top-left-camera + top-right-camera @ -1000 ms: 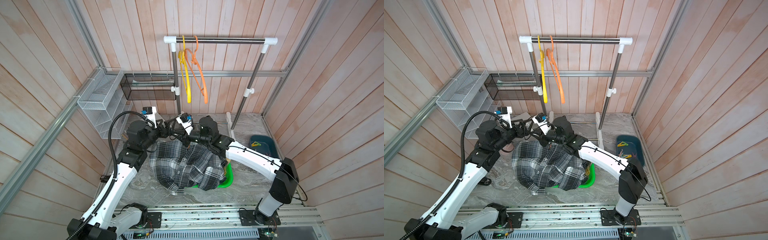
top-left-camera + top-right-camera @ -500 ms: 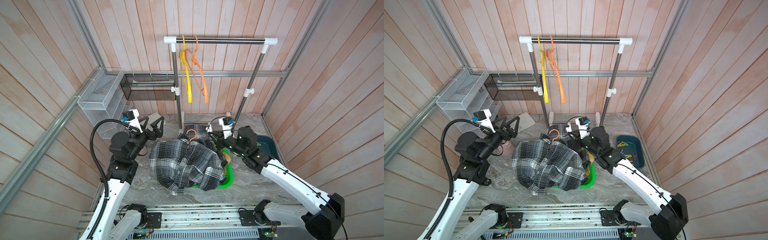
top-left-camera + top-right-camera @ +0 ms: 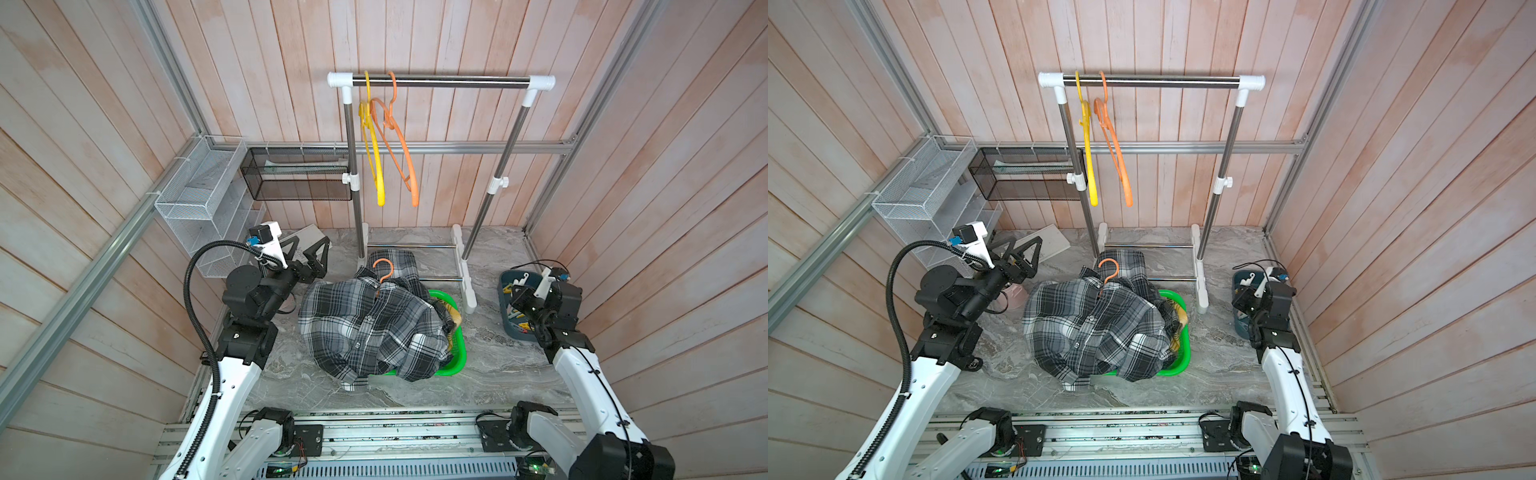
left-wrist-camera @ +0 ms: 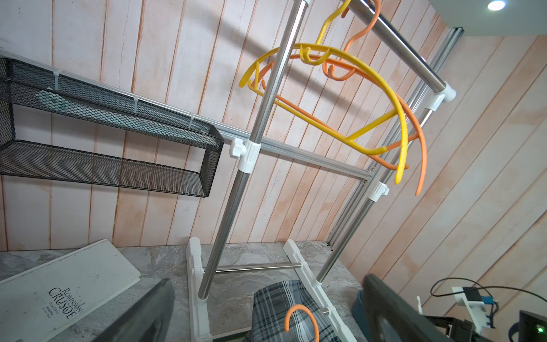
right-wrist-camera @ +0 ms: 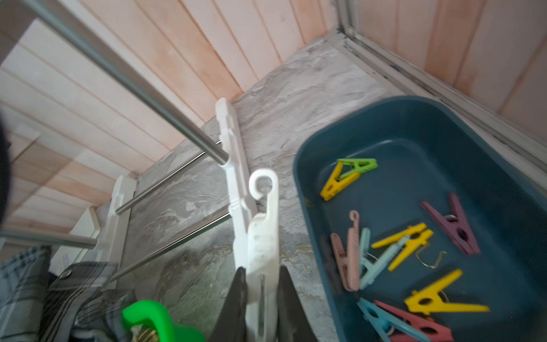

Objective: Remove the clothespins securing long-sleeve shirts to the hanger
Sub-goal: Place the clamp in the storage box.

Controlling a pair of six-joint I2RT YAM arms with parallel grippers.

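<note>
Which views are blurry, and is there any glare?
Right wrist view: motion-smeared, worst on the plaid shirt; the white clothespin in the right gripper looks crisper. Left wrist view: sharp, one bright ceiling light. Both top views: sharp, evenly lit.

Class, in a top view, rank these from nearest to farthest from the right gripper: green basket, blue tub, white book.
1. blue tub, just under the right gripper, by the right wall.
2. green basket, mid-floor.
3. white book, far-left back corner.
</note>
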